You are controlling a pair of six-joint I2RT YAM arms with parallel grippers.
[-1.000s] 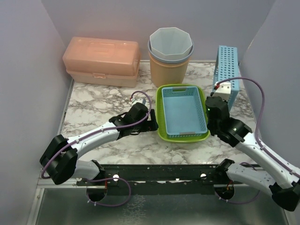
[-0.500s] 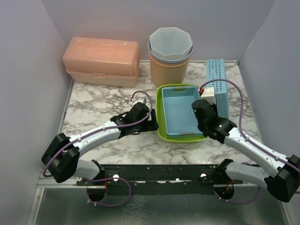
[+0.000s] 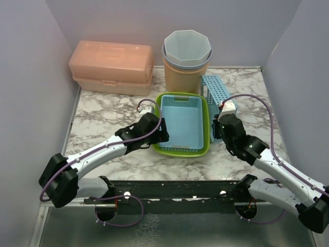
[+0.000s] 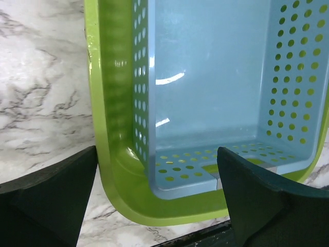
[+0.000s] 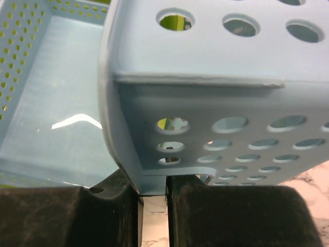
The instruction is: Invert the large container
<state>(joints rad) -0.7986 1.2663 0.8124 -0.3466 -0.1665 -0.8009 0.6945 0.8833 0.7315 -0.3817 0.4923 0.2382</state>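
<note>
While the right gripper (image 5: 152,211) pinches the edge of a small perforated blue basket (image 3: 213,92), its fingers pressed close on the thin wall, that basket stands on its side just beside the right rim of the green basket (image 4: 110,77). I cannot tell whether the two touch, or whether the small one rests on the bench (image 3: 108,110).

The left gripper (image 4: 159,206) is spread wide and holds nothing. It sits at the near left corner of the green basket, with one finger outside over the marble and the other over the inside. The rim therefore lies between the jaws but is not yet gripped.

I take the green basket to be the large container of the task. It lies in the middle of the bench with its opening up, and a light blue basket (image 4: 216,77) is nested inside it. The turning is not begun, and the step in hand looks like preparation.

For the next move, I think the left gripper should close on the green rim, probably together with the inner wall, then lift and roll the wrist. The right arm should first put its basket well apart, because the green basket needs room to tip. The inner basket may fall out during the turn.
</note>
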